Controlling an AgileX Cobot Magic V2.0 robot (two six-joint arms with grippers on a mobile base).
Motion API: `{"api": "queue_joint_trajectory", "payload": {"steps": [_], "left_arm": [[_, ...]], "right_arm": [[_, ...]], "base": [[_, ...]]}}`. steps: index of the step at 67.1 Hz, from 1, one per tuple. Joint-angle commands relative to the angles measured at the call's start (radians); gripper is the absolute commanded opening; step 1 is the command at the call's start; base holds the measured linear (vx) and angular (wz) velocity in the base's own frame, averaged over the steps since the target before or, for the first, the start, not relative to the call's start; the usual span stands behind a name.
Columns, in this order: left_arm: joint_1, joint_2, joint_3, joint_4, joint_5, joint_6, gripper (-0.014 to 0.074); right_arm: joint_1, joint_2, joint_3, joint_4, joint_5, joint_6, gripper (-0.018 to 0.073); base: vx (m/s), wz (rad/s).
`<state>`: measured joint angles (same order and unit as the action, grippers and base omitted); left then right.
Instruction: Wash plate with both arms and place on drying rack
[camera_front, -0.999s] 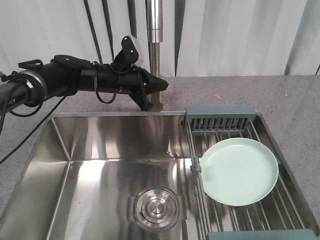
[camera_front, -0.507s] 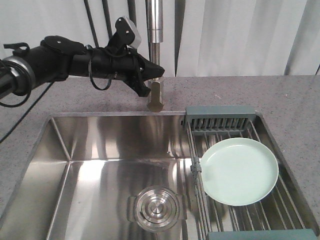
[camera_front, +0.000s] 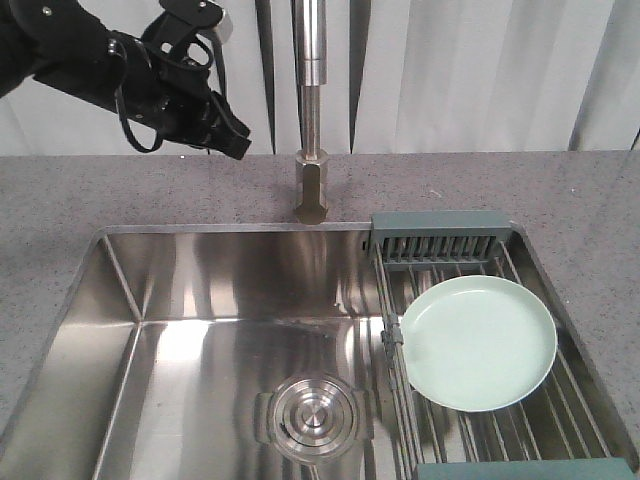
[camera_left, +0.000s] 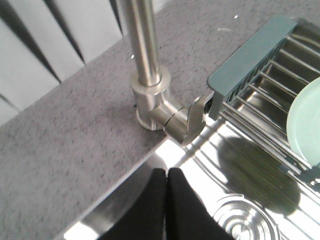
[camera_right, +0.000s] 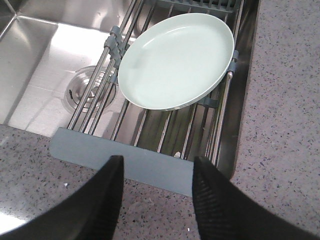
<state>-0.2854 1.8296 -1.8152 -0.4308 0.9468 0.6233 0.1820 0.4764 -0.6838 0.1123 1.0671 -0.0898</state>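
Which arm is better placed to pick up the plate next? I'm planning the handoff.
Probably the right. Its open gripper hovers just off the drying rack, facing the plate. The left gripper is shut, up by the faucet, across the sink.

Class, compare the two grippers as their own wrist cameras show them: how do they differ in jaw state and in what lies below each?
The left gripper has its fingers pressed together, shut and empty; the right gripper has its fingers spread wide, open. The left gripper hangs over the sink edge near the faucet; the right gripper hangs over the drying rack with the plate beyond. Both are black and hold nothing.
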Motion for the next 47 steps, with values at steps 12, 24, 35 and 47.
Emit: {"api": "queue_joint_trajectory", "payload": {"steps": [12,24,35,47], "left_arm": [[0.001,-0.14,0.002,0.179,0.066,-0.313,-0.0007],[0.001,-0.262,0.199,0.226,-0.038,-0.361,-0.0007],[0.001,-0.382,0.394,0.274,-0.118,-0.422,-0.0007],[0.001,-0.522,0.584,0.343,-0.192,-0.486,-0.0007]], "right_arm": [[0.003,0.005,-0.024,0.0,-0.055,0.0,0.0316],[0.003,0.005,-0.024,0.0,-0.055,0.0,0.0316],[0.003,0.005,-0.024,0.0,-0.055,0.0,0.0316],[0.003,0.005,-0.024,0.0,-0.055,0.0,0.0316]], "base": [[0.0,0.0],[0.0,0.0],[0.0,0.0],[0.0,0.0]]}}
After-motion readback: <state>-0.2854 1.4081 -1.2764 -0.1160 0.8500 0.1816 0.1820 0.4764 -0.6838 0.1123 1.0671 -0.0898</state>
